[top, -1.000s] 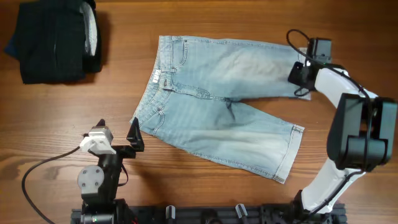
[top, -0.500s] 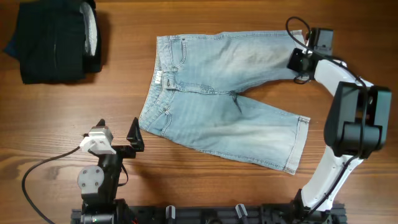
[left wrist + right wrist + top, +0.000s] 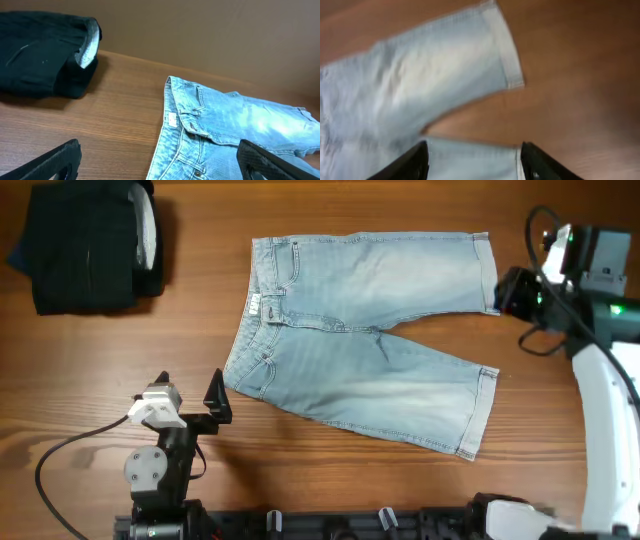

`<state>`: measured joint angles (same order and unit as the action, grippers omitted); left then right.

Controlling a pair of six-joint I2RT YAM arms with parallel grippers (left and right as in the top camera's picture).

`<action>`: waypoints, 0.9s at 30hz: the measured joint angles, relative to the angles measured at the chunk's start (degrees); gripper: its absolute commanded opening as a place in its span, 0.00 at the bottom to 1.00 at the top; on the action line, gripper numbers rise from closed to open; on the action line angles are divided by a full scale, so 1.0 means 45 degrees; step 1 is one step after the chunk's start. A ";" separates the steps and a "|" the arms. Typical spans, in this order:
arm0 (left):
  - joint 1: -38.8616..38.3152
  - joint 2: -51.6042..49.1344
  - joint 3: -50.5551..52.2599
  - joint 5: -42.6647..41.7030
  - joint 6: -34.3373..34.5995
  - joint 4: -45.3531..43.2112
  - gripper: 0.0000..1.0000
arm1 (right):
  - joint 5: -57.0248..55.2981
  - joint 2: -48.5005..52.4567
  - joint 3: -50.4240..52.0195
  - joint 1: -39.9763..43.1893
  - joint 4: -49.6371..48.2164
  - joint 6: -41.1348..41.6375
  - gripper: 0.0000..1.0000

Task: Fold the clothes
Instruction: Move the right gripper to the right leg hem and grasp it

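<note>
The clothes, light blue denim shorts (image 3: pixel 360 330), lie spread flat on the wooden table, waistband to the left and both legs pointing right. My right gripper (image 3: pixel 508 292) hovers just right of the upper leg's hem, open and holding nothing. In the right wrist view that gripper (image 3: pixel 472 162) looks down on the shorts (image 3: pixel 435 75), the lower leg's hem showing between its spread fingers (image 3: pixel 405 165). My left gripper (image 3: pixel 190 387) stands open near the front, just left of the waistband's lower corner. In the left wrist view, the gripper (image 3: pixel 160 165) frames the waistband of the shorts (image 3: pixel 235 125).
A black folded garment pile (image 3: pixel 85 245) with a white-grey edge sits at the back left corner; the same pile (image 3: pixel 40 60) shows in the left wrist view. Bare wood surrounds the shorts. The left arm's cable (image 3: pixel 70 445) loops near the front edge.
My right gripper opened, let go of the upper leg's hem and drew back to the right. The upper leg now lies flat and straight, spread away from the lower leg.
</note>
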<state>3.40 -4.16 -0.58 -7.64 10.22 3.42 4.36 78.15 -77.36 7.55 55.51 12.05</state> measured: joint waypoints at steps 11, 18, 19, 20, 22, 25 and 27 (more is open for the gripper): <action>0.0000 0.0010 0.0000 -0.0005 0.0000 -0.0005 1.00 | 0.1025 -0.3463 0.6217 0.0000 0.0228 0.0408 0.66; 0.0000 0.0010 0.0000 0.0000 0.0000 -0.0005 1.00 | 0.1025 -0.2531 0.8432 0.0000 -0.0102 0.2234 0.65; 0.0000 0.0010 0.0000 0.0000 0.0000 -0.0005 1.00 | 0.0976 -0.2409 0.8573 0.0000 -0.0151 0.2550 0.65; 0.0000 0.0010 0.0000 0.0000 0.0000 -0.0005 1.00 | 0.0782 -0.2259 0.8743 0.0000 -0.0204 0.2977 0.65; 0.0000 0.0010 0.0000 0.0000 0.0000 -0.0005 1.00 | 0.0340 -0.1773 0.9078 0.0000 -0.0359 0.3769 0.65; 0.0000 0.0010 0.0000 0.0000 0.0000 -0.0005 1.00 | -0.0053 -0.1311 0.9131 0.0000 -0.0534 0.4653 0.63; 0.0000 0.0010 0.0000 0.0000 0.0000 -0.0005 1.00 | -0.0121 -0.1171 0.9136 0.0000 -0.0525 0.5032 0.63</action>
<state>3.40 -4.12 -0.58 -7.64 10.22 3.40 3.81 72.88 -36.25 7.55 53.15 34.70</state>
